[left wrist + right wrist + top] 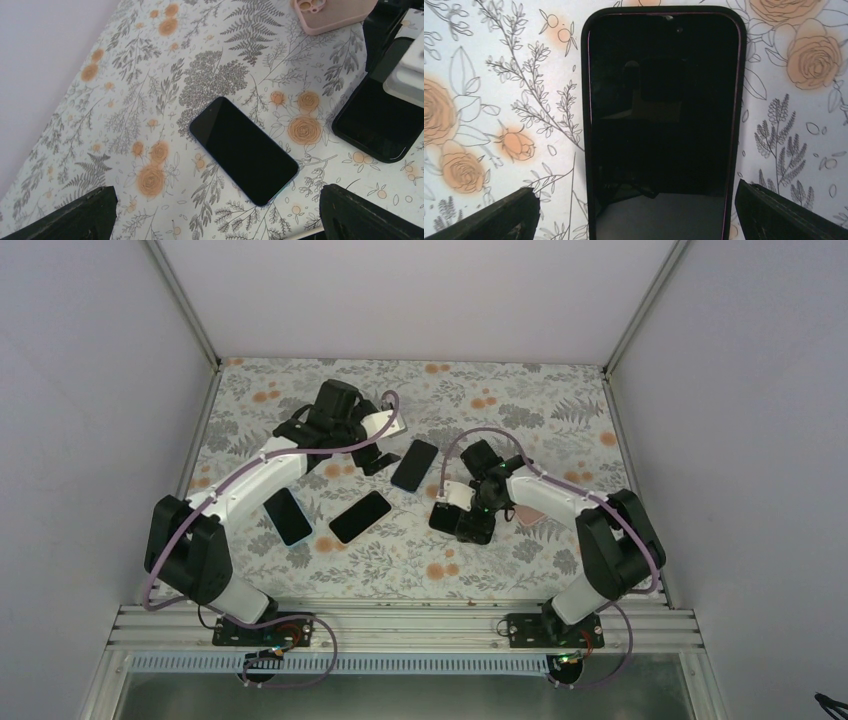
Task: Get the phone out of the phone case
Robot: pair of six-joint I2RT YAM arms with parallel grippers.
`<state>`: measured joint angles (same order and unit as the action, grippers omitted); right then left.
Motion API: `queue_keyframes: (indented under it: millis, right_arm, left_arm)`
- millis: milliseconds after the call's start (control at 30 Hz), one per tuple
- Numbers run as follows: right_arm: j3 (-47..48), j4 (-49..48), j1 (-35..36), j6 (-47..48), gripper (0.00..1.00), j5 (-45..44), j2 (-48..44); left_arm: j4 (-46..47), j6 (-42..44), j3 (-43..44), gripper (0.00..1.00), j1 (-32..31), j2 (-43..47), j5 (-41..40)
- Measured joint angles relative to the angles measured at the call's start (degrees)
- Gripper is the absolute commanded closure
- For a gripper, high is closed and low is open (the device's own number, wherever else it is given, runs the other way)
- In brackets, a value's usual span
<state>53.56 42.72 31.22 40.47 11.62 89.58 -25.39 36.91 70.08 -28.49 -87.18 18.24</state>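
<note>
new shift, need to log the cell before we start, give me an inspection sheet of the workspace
surface: floral cloth, flat, no spills seen
job's things: cased phone, screen up, still in its black case, not gripped
clutter: left phone, middle phone, far phone, all dark; pink case, back up
grippers: left gripper open above the far phone; right gripper open, a finger on either side of the cased phone
cables: purple cables run along both arms, none across the phones
surroundings: plain walls on three sides; metal rail at the near edge
</note>
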Motion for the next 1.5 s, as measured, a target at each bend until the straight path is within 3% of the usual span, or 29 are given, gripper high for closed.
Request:
queue_keyframes:
  millis: [800, 900, 1067, 1267, 1500]
  right_arm:
    - [1.2, -3.6, 1.4, -0.3, 0.00, -4.7, 7.2]
    - [1.2, -3.8, 1.4, -0.2, 0.10, -4.9, 7.5]
    - [1.2, -4.5, 1.4, -0.2, 0.31, -5.4, 7.5]
    - [0.2, -5.1, 1.4, -0.5, 0.29, -5.7, 5.3]
    - [1.0, -5.0, 1.4, -1.3, 0.28, -6.2, -2.1]
  left_arm:
    - [1.9, -0.8, -2.0, 0.00, 1.1, -1.5, 1.0]
    - [0.6, -1.3, 0.2, 0.00, 1.1, -3.7, 2.6]
    - [-3.9, -2.3, 6.1, 0.00, 2.1, -8.5, 8.5]
    - [-12.5, -3.1, 15.0, 0.00, 4.5, -15.7, 20.5]
    - [-21.7, -4.7, 17.9, 0.00, 4.7, -24.4, 31.7]
